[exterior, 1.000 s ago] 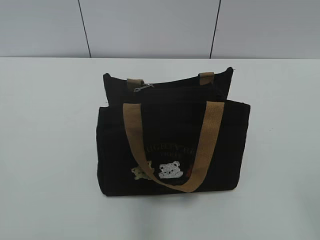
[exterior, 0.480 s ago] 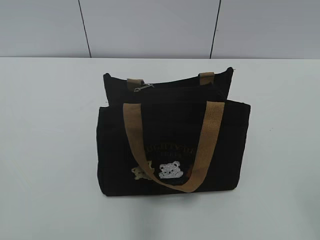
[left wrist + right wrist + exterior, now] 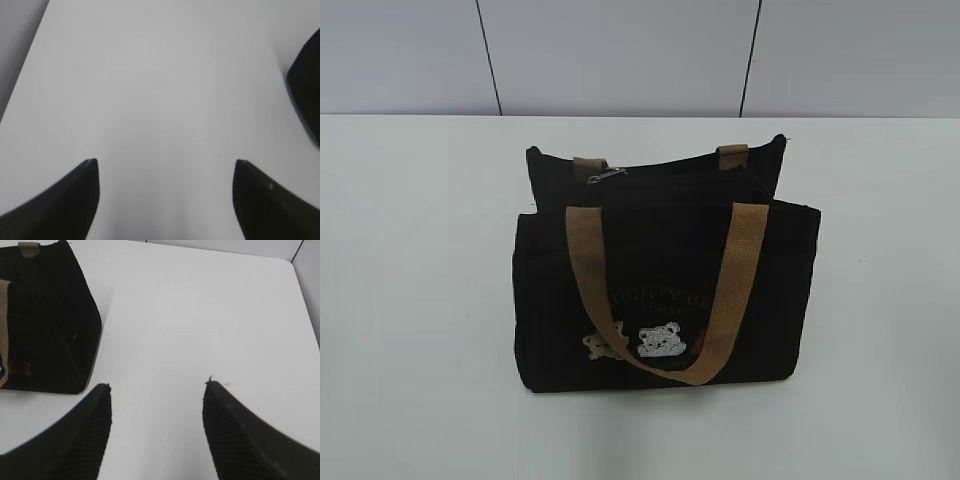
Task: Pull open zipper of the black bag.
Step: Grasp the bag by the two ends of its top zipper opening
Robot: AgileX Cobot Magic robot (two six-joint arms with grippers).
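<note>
Zipper: black line along top edge of black bag, hard to trace against equally dark fabric; small silver-grey pull tab sits at left end, just beside a tan strap end. Whether teeth are parted anywhere cannot be told.

Black bag: lies flat near middle of white table, well clear of every edge in exterior view. Front tan handle lies in a loop over front panel, crossing gold lettering and partly covering it; wording not legible in full. White bear patch and beige bear patch low on front, the beige one partly behind the handle. Rear handle visible only as two short tan stubs at top edge.

Left gripper: jaws wide apart over bare table, nothing between them; a blurred dark shape cut off at right edge of left wrist view, identity not certain. Not visible in exterior view.

Right gripper: jaws apart, nothing held, ribbed inner faces showing. Bag's right end at upper left of right wrist view, cropped by frame, near left fingertip but not touching. Not visible in exterior view.
</note>
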